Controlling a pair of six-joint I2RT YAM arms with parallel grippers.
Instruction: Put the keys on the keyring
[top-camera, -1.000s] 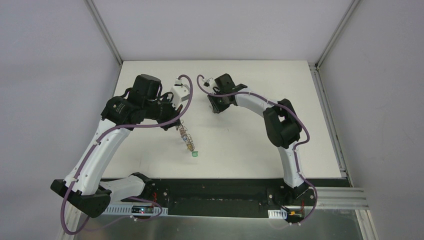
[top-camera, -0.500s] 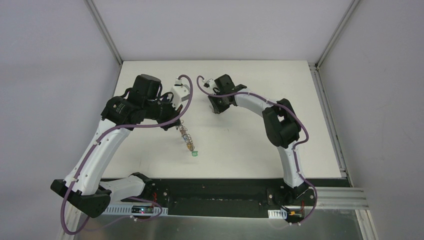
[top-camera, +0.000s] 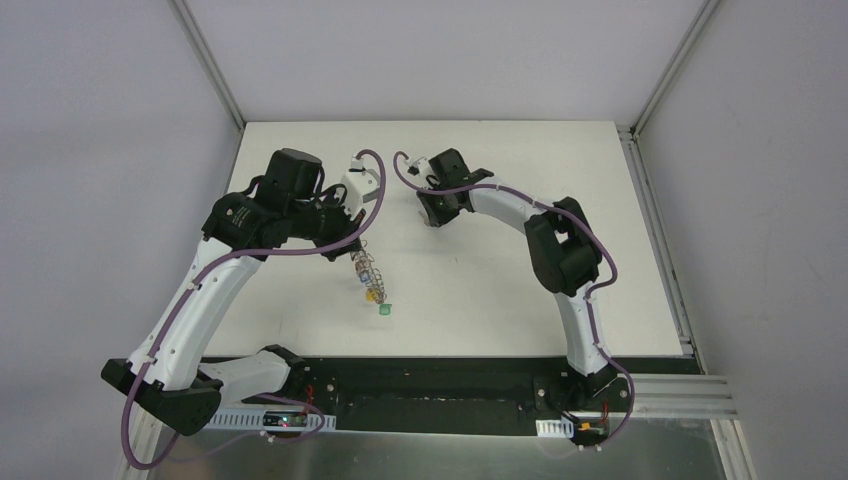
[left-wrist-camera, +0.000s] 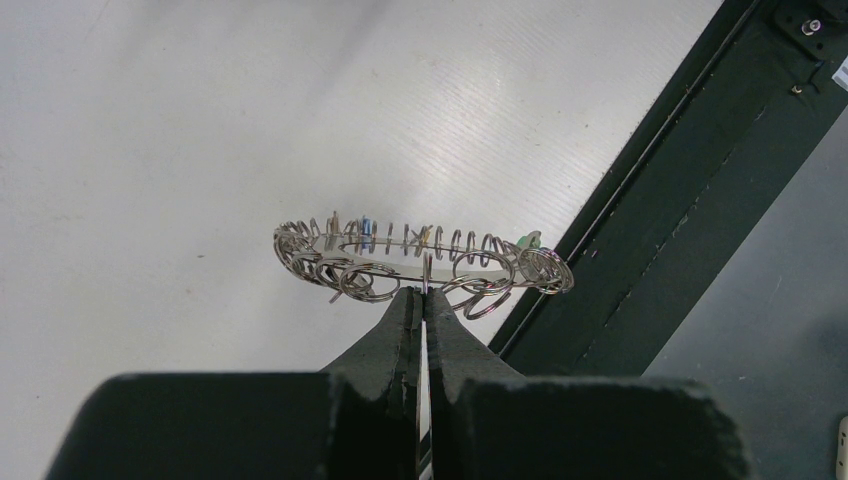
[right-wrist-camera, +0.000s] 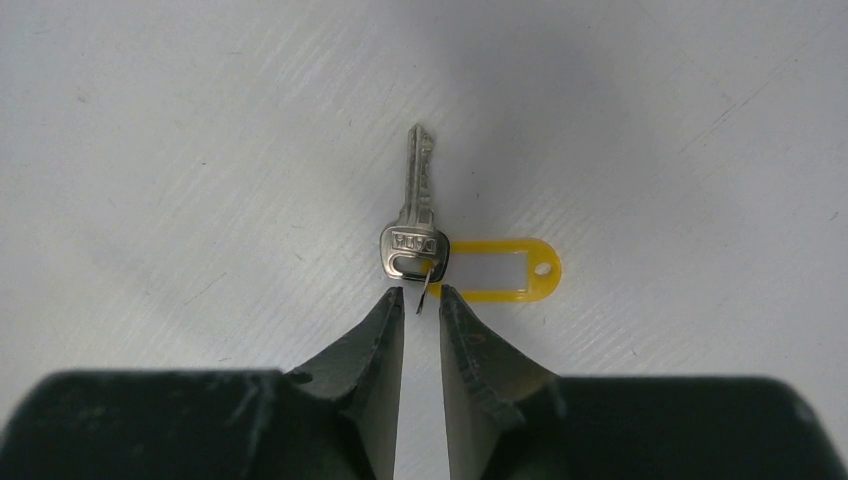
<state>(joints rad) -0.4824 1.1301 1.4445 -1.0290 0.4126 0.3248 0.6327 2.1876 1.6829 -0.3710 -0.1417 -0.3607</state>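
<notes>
My left gripper (left-wrist-camera: 424, 293) is shut on a wire loop at the near rim of the keyring (left-wrist-camera: 390, 258), a flat grey ring fringed with silver loops and small coloured keys. In the top view the keyring (top-camera: 370, 272) hangs from the left gripper (top-camera: 355, 250) above the table, with a green tag (top-camera: 386, 310) at its low end. My right gripper (right-wrist-camera: 422, 295) is open by a narrow gap, low over the table. A small wire ring stands between its tips. That ring joins a silver key (right-wrist-camera: 415, 215) to a yellow tag (right-wrist-camera: 500, 270), both lying flat.
The white table (top-camera: 520, 290) ends at a black rail (top-camera: 440, 375) along the near edge, also seen in the left wrist view (left-wrist-camera: 680, 200). Metal frame posts (top-camera: 205, 60) stand at the back corners. The right gripper (top-camera: 432, 218) is at the table's back middle.
</notes>
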